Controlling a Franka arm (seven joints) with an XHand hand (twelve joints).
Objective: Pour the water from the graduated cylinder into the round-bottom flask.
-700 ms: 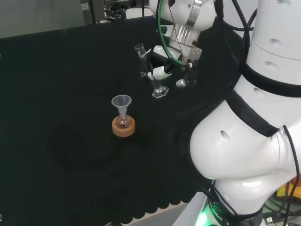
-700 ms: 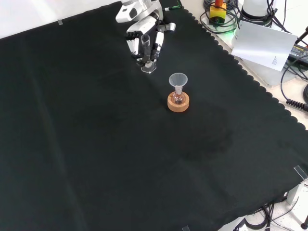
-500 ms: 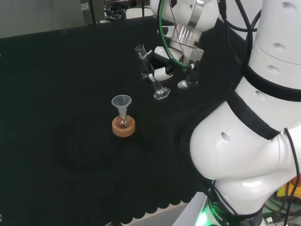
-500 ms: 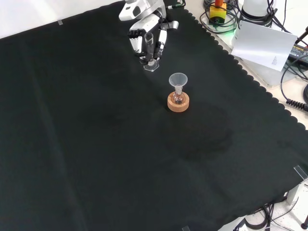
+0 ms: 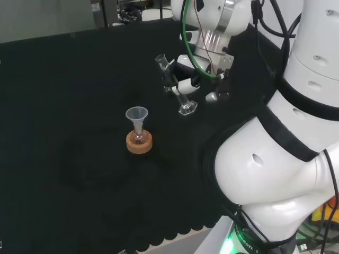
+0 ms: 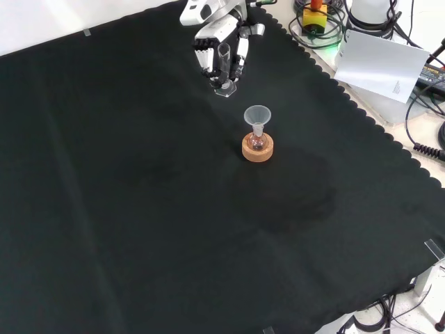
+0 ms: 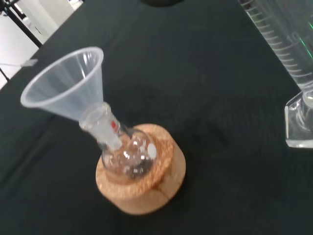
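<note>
Your robot hand (image 5: 188, 84) has its fingers curled round the clear glass graduated cylinder (image 5: 175, 84), which hangs tilted above the black-cloth worktop (image 6: 139, 209). In the head view it sits to the right of the small round-bottom glass flask (image 5: 139, 136), which carries a clear plastic funnel (image 5: 136, 114) and rests on a cork ring stand (image 5: 139, 143).

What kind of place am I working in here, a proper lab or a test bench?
Likely a robotics test bench dressed as a chemistry lab: a black cloth covers the bench, the hand holds a graduated cylinder, and a flask with a funnel sits on a cork ring.
</note>
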